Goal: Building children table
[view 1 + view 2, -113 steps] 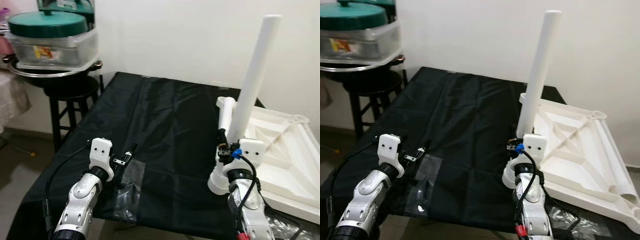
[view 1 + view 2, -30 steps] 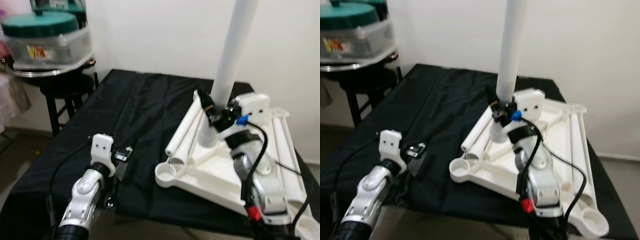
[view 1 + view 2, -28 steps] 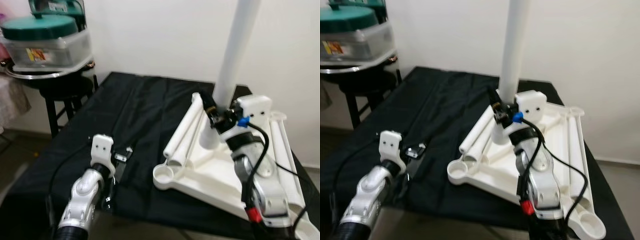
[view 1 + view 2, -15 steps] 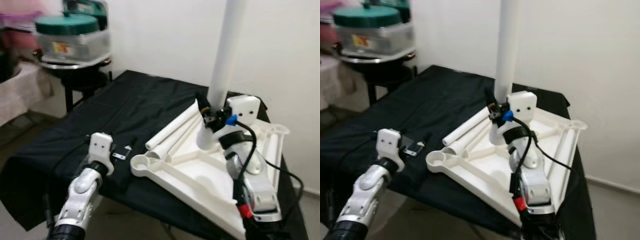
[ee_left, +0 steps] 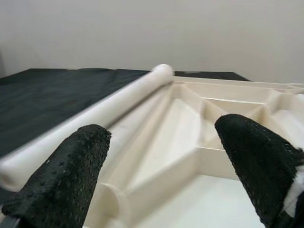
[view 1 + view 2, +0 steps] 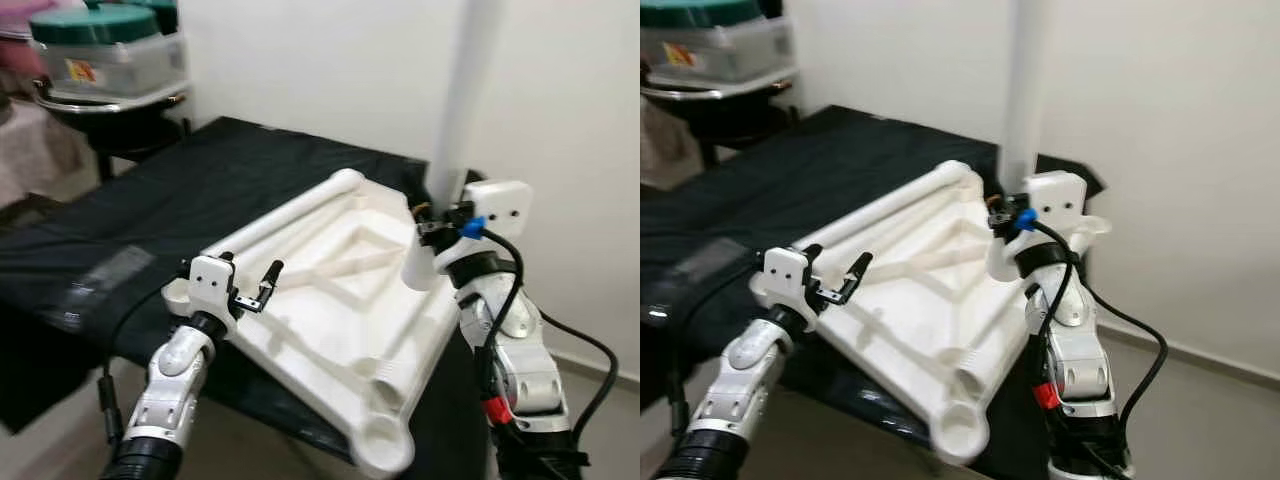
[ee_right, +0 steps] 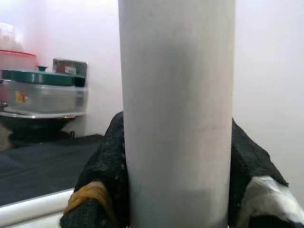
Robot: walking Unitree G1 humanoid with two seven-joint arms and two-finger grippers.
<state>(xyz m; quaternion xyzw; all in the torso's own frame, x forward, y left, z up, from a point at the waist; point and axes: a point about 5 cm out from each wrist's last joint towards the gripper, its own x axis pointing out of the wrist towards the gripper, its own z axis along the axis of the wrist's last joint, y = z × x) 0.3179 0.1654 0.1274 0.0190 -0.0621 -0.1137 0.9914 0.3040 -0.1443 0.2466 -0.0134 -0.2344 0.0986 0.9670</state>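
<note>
Black-draped surface [image 6: 150, 190] carrying the white tabletop [image 6: 340, 300], underside up, which overhangs the near right corner. A loose white leg [image 6: 285, 212] lies along the tabletop's left edge. At the far right corner, the right gripper [image 6: 432, 222] is clamped around an upright white tube [image 6: 1023, 90] (its top runs out of view). The left gripper [image 6: 258, 288] hovers, fingers spread wide, above the tabletop's near left edge.

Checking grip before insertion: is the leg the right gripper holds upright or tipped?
Upright: the white leg rises vertically from the right gripper, shut on it.
</note>
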